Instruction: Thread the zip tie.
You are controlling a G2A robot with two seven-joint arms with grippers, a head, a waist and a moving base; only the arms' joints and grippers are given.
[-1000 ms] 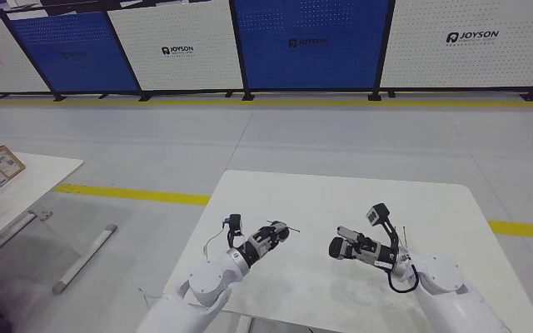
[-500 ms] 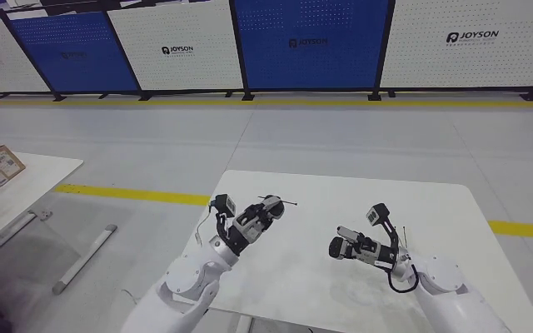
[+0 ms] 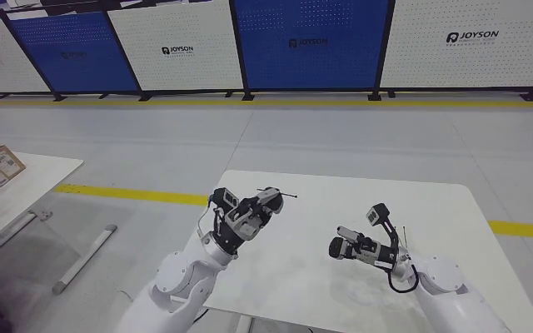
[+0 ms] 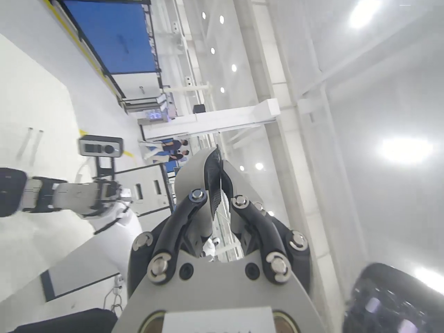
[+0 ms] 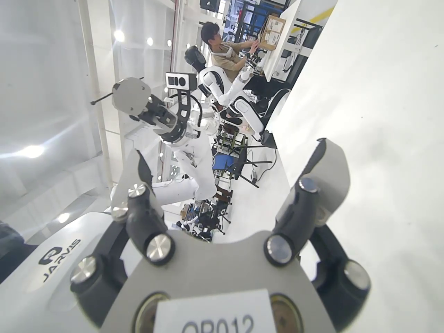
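Left gripper [image 3: 271, 201] clamping the zip tie [image 3: 288, 196], tie lying nine-to-three, head pointing three o'clock, right gripper [image 3: 335, 247] gaping apart at four o'clock of the left one, over the white table [image 3: 350, 196]

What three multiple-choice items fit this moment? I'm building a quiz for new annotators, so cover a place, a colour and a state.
1. Where is the zip tie relative to the table? A lying flat on it; B held off it in the left gripper; C tucked under it.
2. What colour is the zip tie? A yellow; B white; C black.
3. How do the right gripper's jaws stand? A open, empty; B shut on the zip tie; C shut, empty.
Answers: 1 B, the top view shows it sticking out of the left gripper; 2 C, a thin black strip; 3 A, the right wrist view shows them wide apart with nothing between.
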